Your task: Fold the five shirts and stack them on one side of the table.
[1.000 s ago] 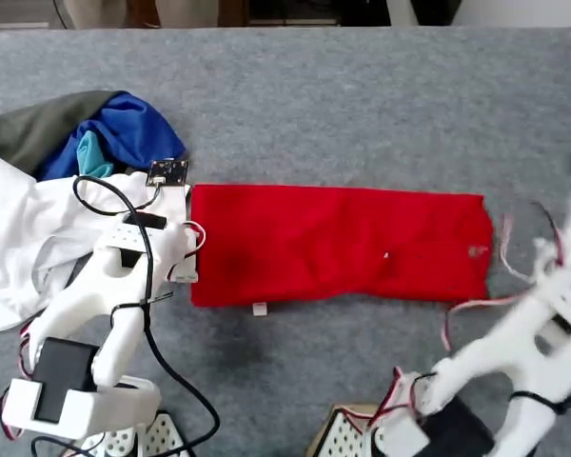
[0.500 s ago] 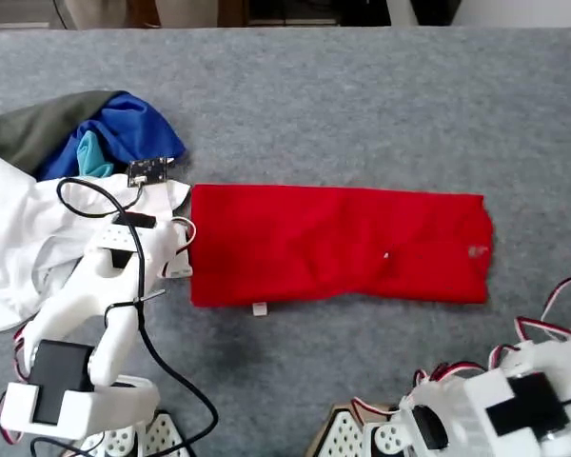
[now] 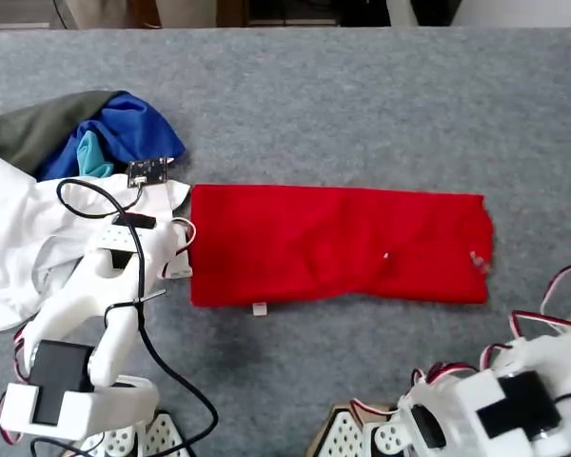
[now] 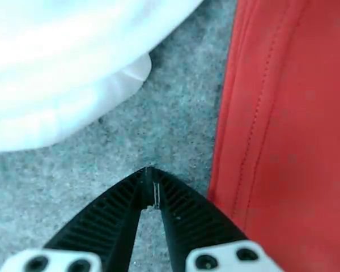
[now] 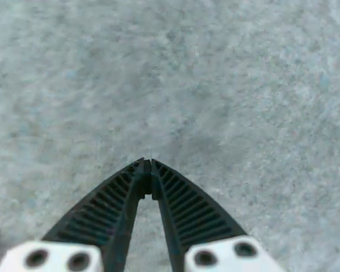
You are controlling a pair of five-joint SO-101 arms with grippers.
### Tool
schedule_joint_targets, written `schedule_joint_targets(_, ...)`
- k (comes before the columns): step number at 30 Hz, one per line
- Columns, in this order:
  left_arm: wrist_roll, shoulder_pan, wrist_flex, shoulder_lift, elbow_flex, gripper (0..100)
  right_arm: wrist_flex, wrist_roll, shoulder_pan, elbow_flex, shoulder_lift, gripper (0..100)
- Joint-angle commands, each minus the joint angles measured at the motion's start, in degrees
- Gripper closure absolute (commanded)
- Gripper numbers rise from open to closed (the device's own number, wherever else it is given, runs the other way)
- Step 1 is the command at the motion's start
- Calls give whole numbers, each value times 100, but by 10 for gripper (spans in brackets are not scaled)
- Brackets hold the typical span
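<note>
You have two grippers, both with jaws pressed together and holding nothing. The right gripper (image 5: 147, 173) is over bare grey surface by the near right corner. The left gripper (image 4: 151, 192) sits between the white shirt (image 3: 19, 243) and the red shirt (image 3: 338, 246), whose stitched hem shows in its wrist view. The red shirt lies folded long mid-table. At the far left, the high view adds one blue shirt (image 3: 128, 129), one teal shirt (image 3: 93, 160) and one grey-green shirt (image 3: 29, 135), heaped.
</note>
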Motion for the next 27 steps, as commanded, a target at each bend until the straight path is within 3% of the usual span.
schedule_joint_targets(1,62,-88,-44,-189,-62,982,-290,211,-136,277,-497,993)
schedule_joint_targets(10,62,-88,9,-189,-53,982,-475,325,22,963,-1165,993)
schedule_joint_targets(17,62,-88,0,-189,-35,982,211,1222,699,1393,-1446,993)
schedule_joint_targets(27,70,-88,-9,-189,-62,982,202,1178,462,1411,-1455,993)
